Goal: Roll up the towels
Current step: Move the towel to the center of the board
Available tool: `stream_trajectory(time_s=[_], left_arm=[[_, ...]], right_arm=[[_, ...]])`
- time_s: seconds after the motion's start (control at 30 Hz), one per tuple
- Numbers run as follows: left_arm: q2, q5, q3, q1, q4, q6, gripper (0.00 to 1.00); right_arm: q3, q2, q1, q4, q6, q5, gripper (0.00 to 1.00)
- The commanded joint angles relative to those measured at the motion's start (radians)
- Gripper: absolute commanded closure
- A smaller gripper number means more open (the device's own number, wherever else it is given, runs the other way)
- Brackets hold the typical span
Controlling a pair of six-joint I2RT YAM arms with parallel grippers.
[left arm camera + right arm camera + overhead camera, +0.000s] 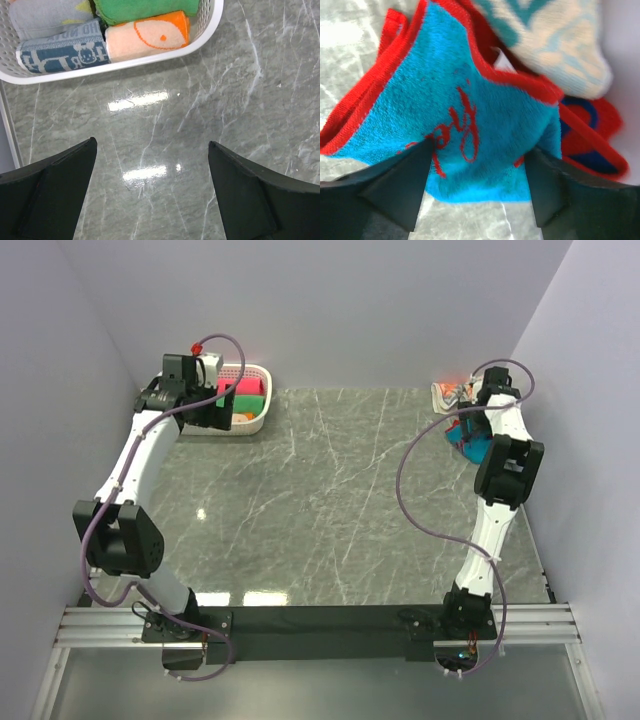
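The towels lie in a crumpled heap at the table's back right corner. A bright blue towel (455,100) with red edging and red script is on top, beside a cream and teal one (555,45). In the top view the heap (452,400) is partly hidden by the right arm. My right gripper (480,155) points down on the blue towel, its fingers (400,185) standing apart on either side of a raised fold and touching the cloth. My left gripper (152,145) hangs wide open over bare table just in front of the basket, holding nothing.
A white perforated basket (210,25) at the back left holds rolled towels: orange (150,37), navy (60,52), green (145,7) and grey (45,15). Grey walls close in the table on the left, back and right. A red and dark blue cloth edge (590,135) lies beside the right wall.
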Motion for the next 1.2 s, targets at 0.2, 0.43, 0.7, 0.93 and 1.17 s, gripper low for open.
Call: stream_trajectory(time_s=[0.2,0.43,0.7,0.93,1.17], left_arm=[[-0.002,0.003,0.042,-0.007,0.014,-0.019,0.01],[-0.055,0.136,-0.032,-0.005,0.08,-0.024,0.0],[-0.106,0.298,-0.109,-0.001,0.086,0.01,0.01],[-0.152,0.518,-0.266,0.002,0.111,0.042,0.0],[-0.149,0.693,-0.414,-0.088,0.037,0.257,0.09]], right_arm=[[-0.075,-0.083,0.018,-0.134,0.026,-0.358,0.92],[-0.46,-0.518,0.212,-0.085,-0.026,-0.545,1.0],[-1.049,-0.959,0.63,0.211,-0.132,-0.379,0.9],[-1.199,-1.126,0.682,0.182,-0.123,-0.326,0.18],[-1.113,-1.116,0.656,0.135,0.039,-0.403,0.25]])
